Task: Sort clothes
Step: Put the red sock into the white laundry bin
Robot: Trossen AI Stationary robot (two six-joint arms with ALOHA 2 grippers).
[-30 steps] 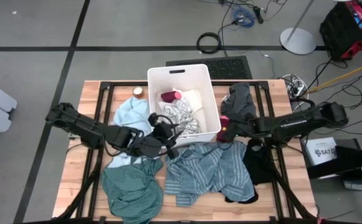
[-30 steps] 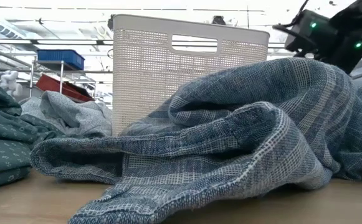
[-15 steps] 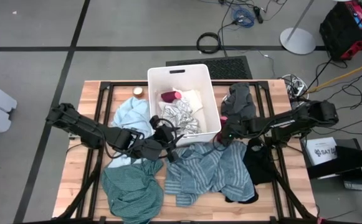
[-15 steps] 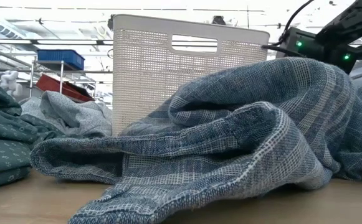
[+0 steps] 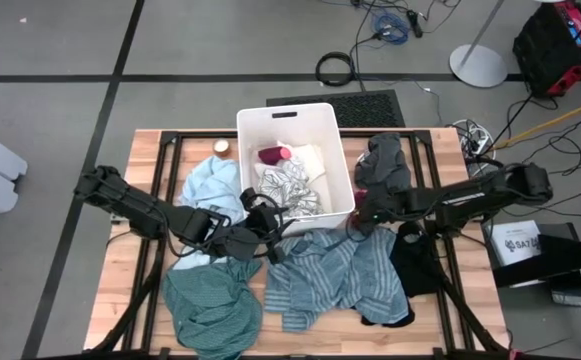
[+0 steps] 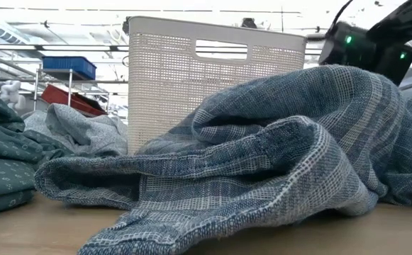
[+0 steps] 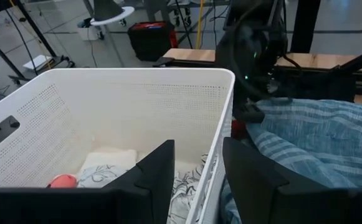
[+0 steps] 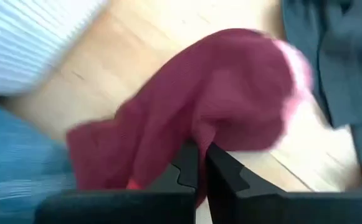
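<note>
My right gripper (image 5: 362,213) is at the right near corner of the white bin (image 5: 290,112) and is shut on a maroon piece (image 8: 218,93). My left gripper (image 5: 270,226) is open and empty at the bin's near wall; its fingers (image 7: 156,177) stand over the rim. A grey patterned piece (image 5: 292,192), a white piece (image 5: 310,158) and a maroon-pink piece (image 5: 271,155) lie in the bin. On the table lie the blue-grey striped shirt (image 5: 335,270), a teal green garment (image 5: 215,300), a light blue one (image 5: 210,185), a black one (image 5: 415,265) and a dark grey one (image 5: 385,160). My right gripper pinches a fold of the maroon piece (image 8: 190,134) between its two fingers. The cloth bunches out ahead of the fingertips over the wooden table top. I cannot tell whether it is lifted clear.
The striped shirt (image 6: 276,163) fills the low view in front of the bin (image 6: 213,78). A small round tan thing (image 5: 221,147) sits at the bin's far left. Bare wood (image 5: 120,270) shows at the table's left side.
My right gripper has dipped down by the bin's right near corner and closed on the maroon piece. My left gripper has drawn back slightly from the bin toward the table's near edge.
</note>
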